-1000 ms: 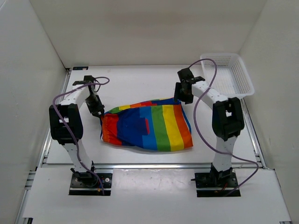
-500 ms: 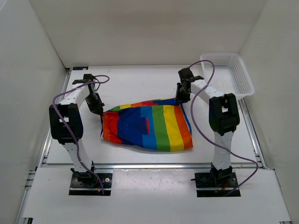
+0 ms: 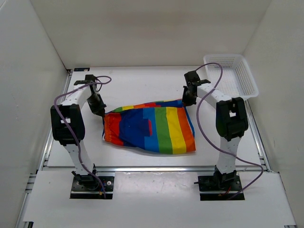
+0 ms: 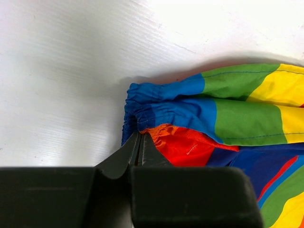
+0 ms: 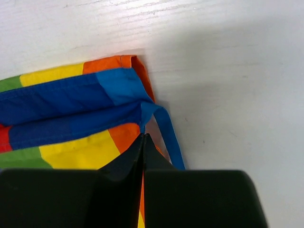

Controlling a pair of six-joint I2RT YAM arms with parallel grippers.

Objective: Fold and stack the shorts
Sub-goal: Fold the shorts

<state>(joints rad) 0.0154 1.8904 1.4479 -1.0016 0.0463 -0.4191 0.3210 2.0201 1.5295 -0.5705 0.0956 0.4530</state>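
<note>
One pair of shorts (image 3: 149, 129): they lie in the middle of the table (image 3: 142, 83), between my two arms. The red end is on my left and the orange end is on my right.
Waistband (image 4: 156, 92): bunched blue cloth at the left end, with red cloth just under it.
Left gripper (image 3: 102, 114): my fingers are squeezed together on the waistband corner.
Right gripper (image 3: 184, 100): my fingers are squeezed together on the far right corner of the shorts.
Changed since a second ago: my right arm has swung a little toward the basket (image 3: 237, 78). My left arm has hardly moved. The shorts are in almost the same spot.
My left wrist view shows up close: the small gathers in the waistband, and my finger tips meeting where the blue cloth meets the red.
My right wrist view shows up close: a thin blue strip (image 5: 169, 137) hanging off the corner, just beside my finger tips.
Only the top view shows: the whole shorts, both arms, and the white basket at the far right, well apart from the shorts.
</note>
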